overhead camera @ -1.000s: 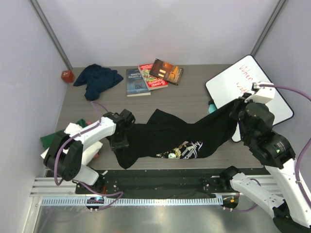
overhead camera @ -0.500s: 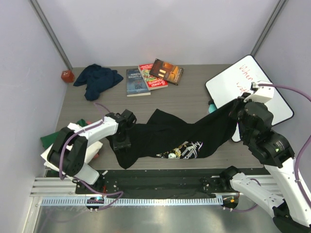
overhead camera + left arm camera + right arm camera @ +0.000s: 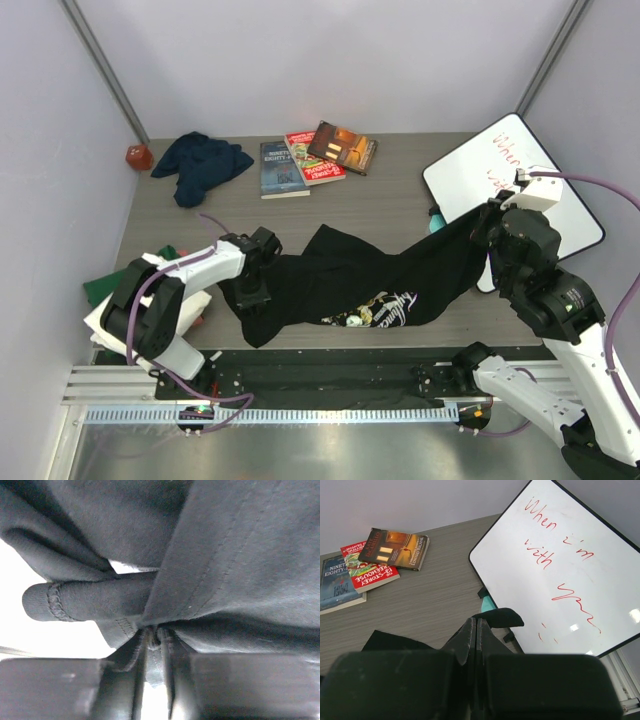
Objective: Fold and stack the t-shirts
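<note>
The large black t-shirt (image 3: 370, 285) with rose print and white lettering lies stretched across the near table. My left gripper (image 3: 247, 290) is shut on its left edge; in the left wrist view the dark cloth (image 3: 235, 565) fills the frame and a fold is pinched between the fingers (image 3: 156, 645). My right gripper (image 3: 484, 226) is shut on the shirt's right end, held up above the table; a black corner of cloth (image 3: 500, 617) pokes past the closed fingers. A navy t-shirt (image 3: 200, 163) lies crumpled at the back left. Folded white (image 3: 150, 268) and green (image 3: 95, 290) shirts sit at the left edge.
Three books (image 3: 315, 157) lie at the back centre; they also show in the right wrist view (image 3: 370, 562). A whiteboard (image 3: 500, 180) with red writing lies at the right, over a teal mat (image 3: 488, 603). A small red object (image 3: 138, 157) sits in the back left corner.
My left gripper has lowered slightly, closing on the shirt's edge. The right gripper and the shirt's right end have barely moved.
</note>
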Available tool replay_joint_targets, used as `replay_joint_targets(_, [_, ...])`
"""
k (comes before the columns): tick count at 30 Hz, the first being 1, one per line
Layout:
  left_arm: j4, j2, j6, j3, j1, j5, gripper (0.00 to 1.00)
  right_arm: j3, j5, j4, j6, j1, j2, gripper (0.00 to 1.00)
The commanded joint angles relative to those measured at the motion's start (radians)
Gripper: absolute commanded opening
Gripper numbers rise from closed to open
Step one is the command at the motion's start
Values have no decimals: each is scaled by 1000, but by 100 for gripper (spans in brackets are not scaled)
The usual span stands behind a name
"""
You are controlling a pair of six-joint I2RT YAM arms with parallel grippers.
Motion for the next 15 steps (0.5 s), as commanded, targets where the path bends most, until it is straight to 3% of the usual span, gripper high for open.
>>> replay_joint_targets(1, [20, 3, 12, -6, 6, -27, 12, 14, 20, 46, -7, -1, 3, 1])
replay_joint_targets(10, [-78, -20, 40, 72, 6, -72, 11, 14, 12, 44, -2, -1, 6, 1])
replay_joint_targets(13, [-121, -35, 52, 120, 6, -99, 22, 14, 14, 44, -3, -1, 6, 1])
replay_joint_targets(15, [-133, -44, 61, 149, 6, -107, 23, 12, 12, 47, -2, -1, 6, 1])
